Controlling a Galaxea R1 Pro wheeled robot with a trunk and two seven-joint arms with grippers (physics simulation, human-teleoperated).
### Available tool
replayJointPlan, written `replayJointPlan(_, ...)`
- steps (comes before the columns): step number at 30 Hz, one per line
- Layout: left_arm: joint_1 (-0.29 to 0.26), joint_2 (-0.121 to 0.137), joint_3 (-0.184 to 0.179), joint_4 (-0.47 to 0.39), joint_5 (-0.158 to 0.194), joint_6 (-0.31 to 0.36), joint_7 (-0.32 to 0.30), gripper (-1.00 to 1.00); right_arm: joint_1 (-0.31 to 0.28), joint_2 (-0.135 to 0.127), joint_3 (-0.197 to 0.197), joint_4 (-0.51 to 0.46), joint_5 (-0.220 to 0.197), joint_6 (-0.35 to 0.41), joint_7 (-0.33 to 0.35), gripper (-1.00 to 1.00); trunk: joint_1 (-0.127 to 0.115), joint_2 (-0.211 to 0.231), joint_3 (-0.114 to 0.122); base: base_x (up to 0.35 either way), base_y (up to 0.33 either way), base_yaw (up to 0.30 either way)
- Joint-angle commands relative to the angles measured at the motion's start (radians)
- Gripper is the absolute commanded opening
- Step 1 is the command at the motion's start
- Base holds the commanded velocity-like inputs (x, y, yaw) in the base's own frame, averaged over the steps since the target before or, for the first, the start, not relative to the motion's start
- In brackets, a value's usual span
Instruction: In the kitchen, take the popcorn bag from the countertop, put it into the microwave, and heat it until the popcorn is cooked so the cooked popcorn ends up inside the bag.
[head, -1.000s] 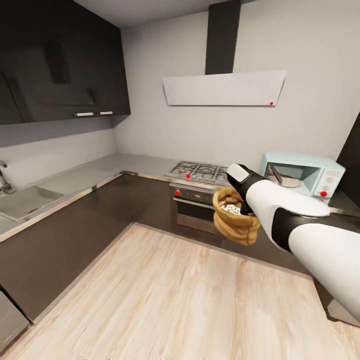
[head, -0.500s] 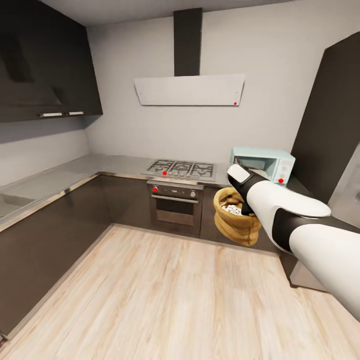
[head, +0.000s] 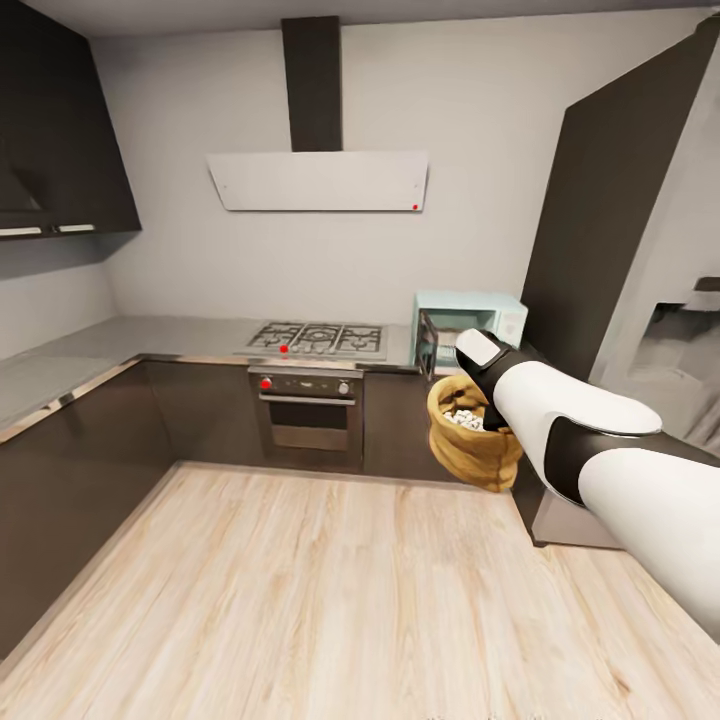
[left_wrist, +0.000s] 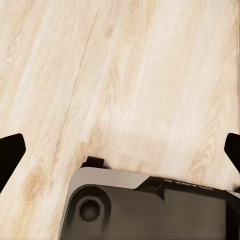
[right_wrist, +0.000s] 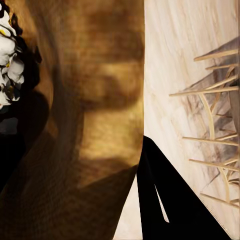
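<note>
Head view has swung toward the microwave (head: 470, 330), door ajar; right gripper (head: 490, 415), seemingly clamped, carries the popcorn bag (head: 470, 445); left fingers (left_wrist: 10, 152) spread, empty.

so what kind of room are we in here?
A home kitchen, rendered in simulation: gas hob with built-in oven below, extractor hood above, and a pale-blue microwave on the grey countertop.

text: none legible | labels: none | signs: none
</note>
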Motion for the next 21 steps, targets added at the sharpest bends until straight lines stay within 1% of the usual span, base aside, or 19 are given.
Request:
replayJointPlan(1,0.000,0.000,0.001,0.000,0.002,-0.003,0.001,1.00,-0.001,0.001,-0.005,-0.002,0.002,0.004,-0.002,-1.00,0.001,-0.002,-0.002,0.000,0.000,-0.300)
replayJointPlan(4,0.000,0.000,0.001,0.000,0.002,-0.004,0.001,1.00,0.003,0.002,-0.009,-0.003,0.000,-0.002,0.000,-1.00,0.001,-0.002,-0.002,0.000,0.000,-0.282)
replayJointPlan(6,0.000,0.000,0.001,0.000,0.002,-0.003,0.001,1.00,0.004,0.002,-0.015,-0.005,-0.004,-0.005,0.002,-1.00,0.001,-0.002,-0.002,0.000,0.000,-0.107)
replayJointPlan(8,-0.001,0.000,0.001,0.000,0.002,-0.003,0.001,1.00,0.005,0.002,-0.023,-0.007,-0.007,-0.048,0.007,-1.00,0.001,-0.002,-0.002,0.000,0.000,-0.028)
replayJointPlan(10,0.000,0.000,0.001,0.000,0.002,-0.003,0.001,1.00,0.007,0.001,-0.027,-0.007,-0.007,-0.127,0.011,-1.00,0.001,-0.002,-0.002,0.000,0.000,-0.008)
replayJointPlan(15,0.000,0.000,0.001,0.000,0.002,-0.004,0.001,1.00,0.014,0.001,-0.031,-0.009,-0.008,-0.214,0.035,-1.00,0.001,-0.002,-0.002,0.000,0.000,-0.001)
replayJointPlan(17,0.000,0.000,0.001,0.000,0.002,-0.003,0.001,1.00,0.017,0.001,-0.031,-0.008,-0.008,-0.239,0.038,-1.00,0.001,-0.002,-0.002,0.000,0.000,0.000)
replayJointPlan(21,-0.001,0.000,0.001,0.000,0.002,-0.003,0.001,1.00,0.031,0.002,-0.031,-0.006,-0.008,-0.253,0.039,-1.00,0.001,-0.002,-0.002,0.061,0.000,0.000)
